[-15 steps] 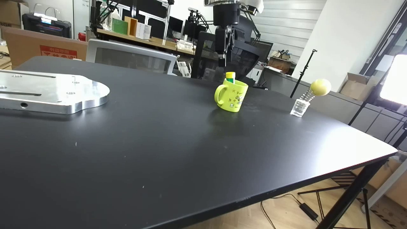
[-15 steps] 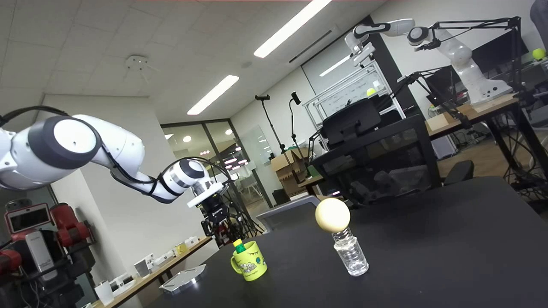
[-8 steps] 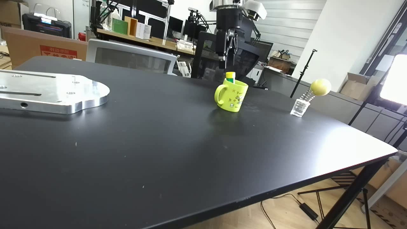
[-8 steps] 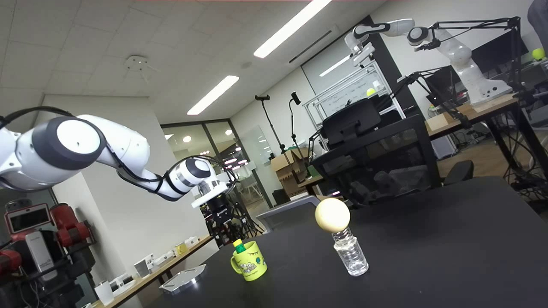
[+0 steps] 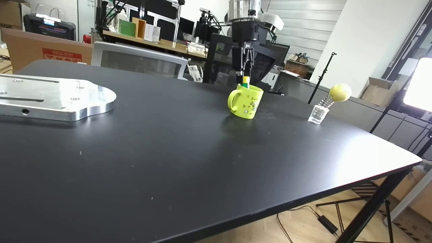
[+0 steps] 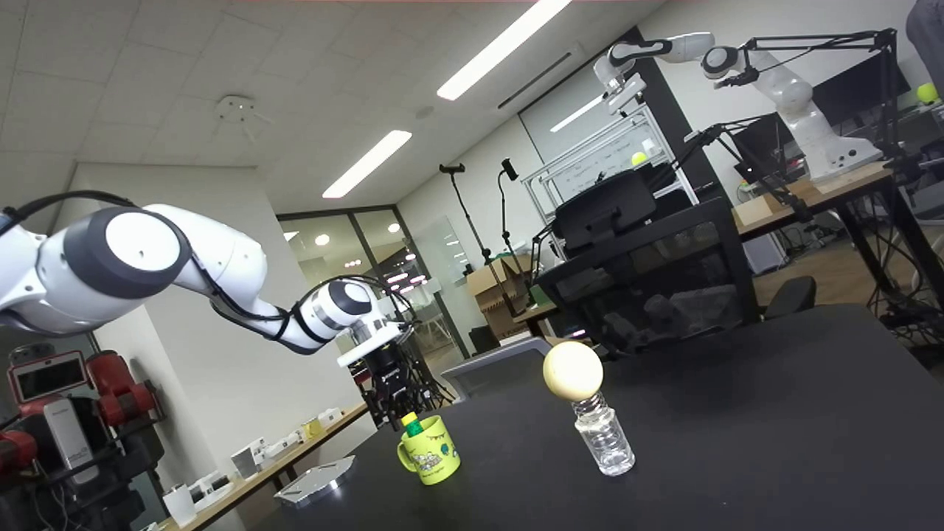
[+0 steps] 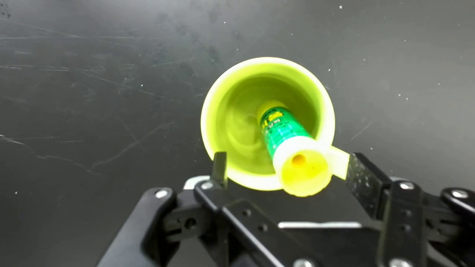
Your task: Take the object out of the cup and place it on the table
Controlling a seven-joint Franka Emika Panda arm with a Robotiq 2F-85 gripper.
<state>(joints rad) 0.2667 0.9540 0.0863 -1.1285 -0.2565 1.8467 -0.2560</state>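
Observation:
The object is a green glue stick with a yellow cap [image 7: 282, 129]. It leans inside the cup with its cap above the rim; it also shows in both exterior views [image 5: 246, 80] [image 6: 413, 425]. The cup is a lime mug [image 7: 208, 122] standing upright on the black table [image 7: 111, 111]; it shows in both exterior views [image 5: 249, 104] [image 6: 431, 456]. My gripper [image 7: 289, 165] is open just above the mug [image 5: 243, 77] [image 6: 394, 414]. In the wrist view the cap lies between the fingers, nearer the right one. The mug's handle is close to that finger; I cannot tell if they touch.
A clear glass bottle [image 5: 318, 114] [image 6: 606, 442] with a yellow ball [image 5: 340, 92] [image 6: 573, 371] on a spring stands on the table, apart from the mug. A silver metal plate [image 5: 54, 98] [image 6: 316, 481] lies on the table's other side. Chairs stand behind the table.
My gripper has come down toward the mug, its fingers now at the height of the glue stick's cap. The mug, glue stick and bottle have not moved.

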